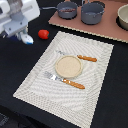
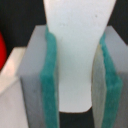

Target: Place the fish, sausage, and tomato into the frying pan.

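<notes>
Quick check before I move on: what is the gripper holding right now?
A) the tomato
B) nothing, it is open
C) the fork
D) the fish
D. In the wrist view the white fish sits clamped between the green pads, and in the exterior view the tomato lies on the dark table beside the gripper, while the fork rests on the placemat.

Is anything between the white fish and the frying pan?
Nothing visible blocks it. The white toy fish, clamped in the gripper, has open space to the dark grey frying pan; the small red tomato sits aside.
</notes>
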Controlling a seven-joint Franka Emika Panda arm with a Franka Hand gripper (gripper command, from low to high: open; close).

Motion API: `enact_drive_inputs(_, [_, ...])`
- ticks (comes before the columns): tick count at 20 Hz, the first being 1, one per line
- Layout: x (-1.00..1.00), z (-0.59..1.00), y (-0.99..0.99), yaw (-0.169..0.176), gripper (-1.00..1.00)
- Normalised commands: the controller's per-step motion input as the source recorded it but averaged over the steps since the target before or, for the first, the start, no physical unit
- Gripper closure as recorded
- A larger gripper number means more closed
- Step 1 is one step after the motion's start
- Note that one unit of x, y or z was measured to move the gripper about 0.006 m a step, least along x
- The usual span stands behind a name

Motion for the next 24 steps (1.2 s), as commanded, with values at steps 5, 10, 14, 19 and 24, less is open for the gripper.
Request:
enact_drive_inputs(5, [0.58,0.99,0.97,0.000,1.00])
enact_drive_inputs(10, [0.44,0.73,1.00,0.000,1.00])
enact_drive_inputs(14, [0.40,0.36,1.00,0.000,1.00])
enact_drive_inputs(19, [0.39,0.03,1.00,0.000,1.00])
enact_drive_inputs(24, [0.39,-0.16,0.99,0.000,1.00])
